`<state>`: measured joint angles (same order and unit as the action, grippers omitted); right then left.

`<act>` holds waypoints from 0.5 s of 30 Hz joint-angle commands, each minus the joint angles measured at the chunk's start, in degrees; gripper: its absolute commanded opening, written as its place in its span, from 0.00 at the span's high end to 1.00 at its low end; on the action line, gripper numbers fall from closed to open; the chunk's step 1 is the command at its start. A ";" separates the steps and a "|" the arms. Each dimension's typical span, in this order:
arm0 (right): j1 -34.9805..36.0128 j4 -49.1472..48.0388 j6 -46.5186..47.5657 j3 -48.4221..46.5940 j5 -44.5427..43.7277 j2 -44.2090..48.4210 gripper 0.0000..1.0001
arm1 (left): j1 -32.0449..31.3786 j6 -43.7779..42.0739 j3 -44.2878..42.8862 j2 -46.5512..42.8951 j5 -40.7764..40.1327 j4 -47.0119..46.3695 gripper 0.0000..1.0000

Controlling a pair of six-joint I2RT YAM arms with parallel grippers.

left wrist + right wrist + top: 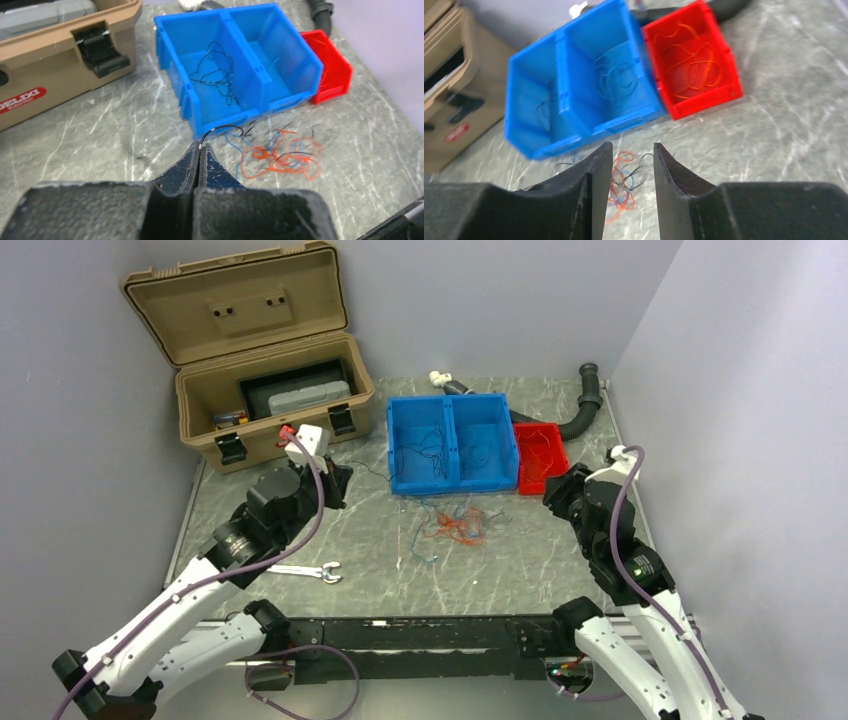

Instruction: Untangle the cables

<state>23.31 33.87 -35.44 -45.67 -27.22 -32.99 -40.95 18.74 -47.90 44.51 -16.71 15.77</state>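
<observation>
- The cables (460,525) are a loose little nest on the grey marbled counter (520,560), right in front of the blue bin (450,472) and roughly midway between the two arms.
- Up close the cables are hair-thin: mostly orange-red loops with blue and black strands woven through, spread flat rather than balled up. A few stray ends stick out toward the bin.
- The left claw (199,147) is pinched closed on a black wire (222,129). The wire curls up out of the tips and bends toward the pile, but the far end is too blurry to say whether it's hooked into the rest.
- The right claw (630,152) has a narrow gap between its fingers with nothing in it. It sits above the counter, and the pile shows through the gap.
- The blue bin has two compartments: black strands (217,75) in the left one, blue strands (616,80) in the right.
- The red bin (553,430) sits tight against the blue bin's right side with orange strands (694,65) inside.
- Also around: an open tan case (200,425) at back left, a wrench (305,570) near the left arm and a black hose (585,405) at back right.
</observation>
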 commanded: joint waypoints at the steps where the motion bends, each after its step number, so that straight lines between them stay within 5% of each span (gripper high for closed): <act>1: -0.01 -8.20 10.52 1.40 17.01 0.63 0.52 | 0.11 -2.04 -4.56 -1.17 5.12 -1.39 1.00; 4: -0.01 -10.61 13.96 2.52 27.35 -1.25 0.33 | 0.09 -4.99 -6.81 -0.52 10.51 -1.04 1.00; 9: 0.55 -13.36 15.50 4.23 43.30 -10.85 0.29 | 0.11 -7.44 -13.21 1.85 18.36 2.55 1.00; 15: 5.92 -23.35 13.64 9.52 42.03 -18.55 0.20 | 0.14 -7.92 -15.49 1.46 18.13 3.67 1.00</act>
<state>26.30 18.76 -22.24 -38.04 11.05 -48.66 -40.95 12.64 -60.73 46.35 -1.06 18.55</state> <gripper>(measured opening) 0.758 0.013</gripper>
